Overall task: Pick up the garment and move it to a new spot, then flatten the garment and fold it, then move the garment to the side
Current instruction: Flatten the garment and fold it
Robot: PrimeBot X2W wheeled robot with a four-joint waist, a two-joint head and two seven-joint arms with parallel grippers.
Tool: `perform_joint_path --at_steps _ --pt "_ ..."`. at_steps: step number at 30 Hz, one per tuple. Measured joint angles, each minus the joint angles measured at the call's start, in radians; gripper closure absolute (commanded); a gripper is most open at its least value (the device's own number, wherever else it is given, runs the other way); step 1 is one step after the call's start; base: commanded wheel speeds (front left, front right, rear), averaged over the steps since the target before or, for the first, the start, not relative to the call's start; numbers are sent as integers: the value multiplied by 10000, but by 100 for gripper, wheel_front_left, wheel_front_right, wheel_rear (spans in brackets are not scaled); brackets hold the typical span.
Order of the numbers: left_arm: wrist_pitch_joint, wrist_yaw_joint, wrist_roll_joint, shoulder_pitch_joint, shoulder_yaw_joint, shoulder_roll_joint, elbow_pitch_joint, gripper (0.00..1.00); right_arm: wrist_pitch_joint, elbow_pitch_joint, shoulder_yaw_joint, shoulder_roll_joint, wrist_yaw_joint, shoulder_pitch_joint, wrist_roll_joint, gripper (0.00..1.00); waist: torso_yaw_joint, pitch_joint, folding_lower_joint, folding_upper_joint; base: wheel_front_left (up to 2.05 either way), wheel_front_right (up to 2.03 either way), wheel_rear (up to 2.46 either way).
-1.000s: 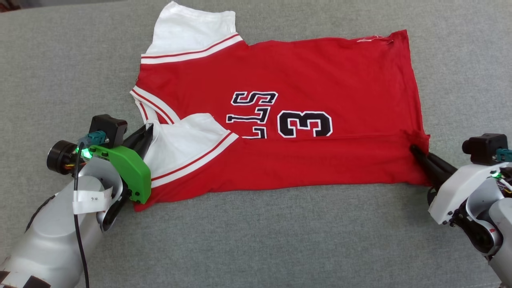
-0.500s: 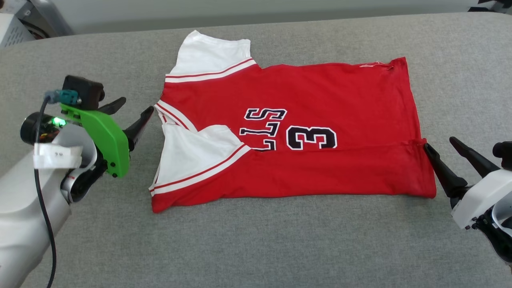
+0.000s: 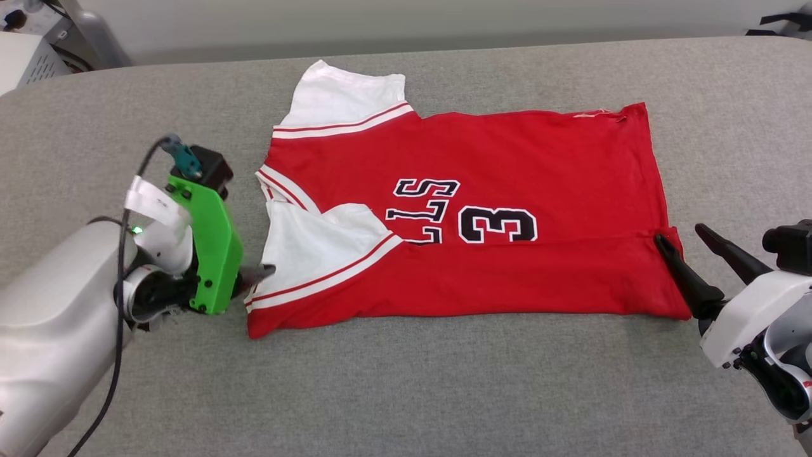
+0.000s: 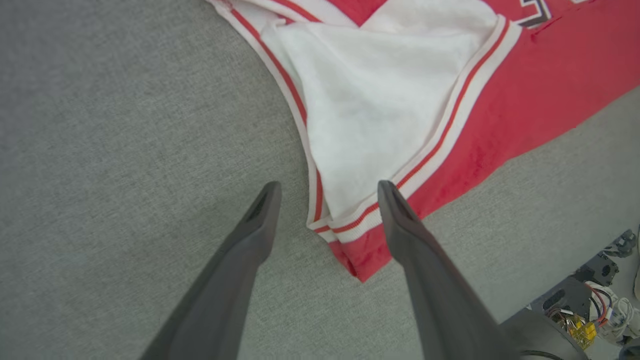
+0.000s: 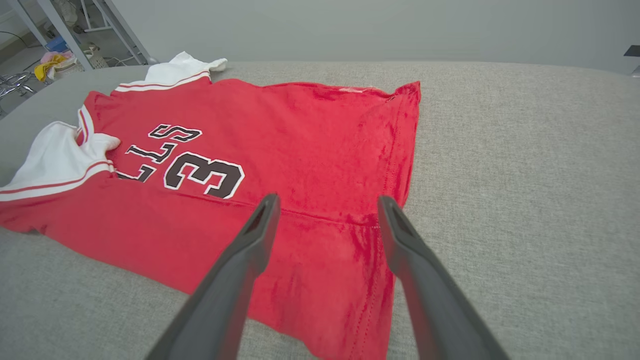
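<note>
Big gray bench (image 3: 406, 393). In its middle, red shirt (image 3: 507, 152) lying flat, near edge folded over, white sleeve (image 3: 317, 247) on top. Left tool (image 4: 328, 187) wide open over the sleeve corner, holding nothing. Right tool (image 5: 328, 199) wide open at the shirt's bottom hem, holding nothing.
</note>
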Motion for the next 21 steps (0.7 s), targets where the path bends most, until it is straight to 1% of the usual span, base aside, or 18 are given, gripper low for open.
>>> perform_joint_path --at_steps 3,6,10,15,16,17,21 --pt "299 0 151 16 -399 -136 293 0 84 -27 0 81 0 -5 -17 0 -100 81 0 0 0 0 0" --pt "345 0 232 84 -667 -224 683 0 157 -38 29 138 2 -15 -86 0 -198 180 0 0 0 0 0" --pt "328 -2 230 227 -846 -493 1241 0 157 -29 61 240 0 -29 -88 0 -296 355 0 0 0 0 0" --pt "224 -19 184 242 -930 -581 1570 0 157 0 163 313 0 -105 -90 0 -395 511 0 0 0 0 0" --pt "165 -38 146 243 -934 -579 1607 13 157 19 165 313 0 -126 -90 0 -410 529 0 1 0 0 0" --pt "86 -42 146 244 -959 -575 1622 100 157 40 165 305 0 -152 -90 0 -418 535 0 0 0 0 0" --pt "-518 -61 104 322 -1074 -573 1482 100 161 15 130 128 0 -360 -199 0 -395 462 0 0 0 0 0"
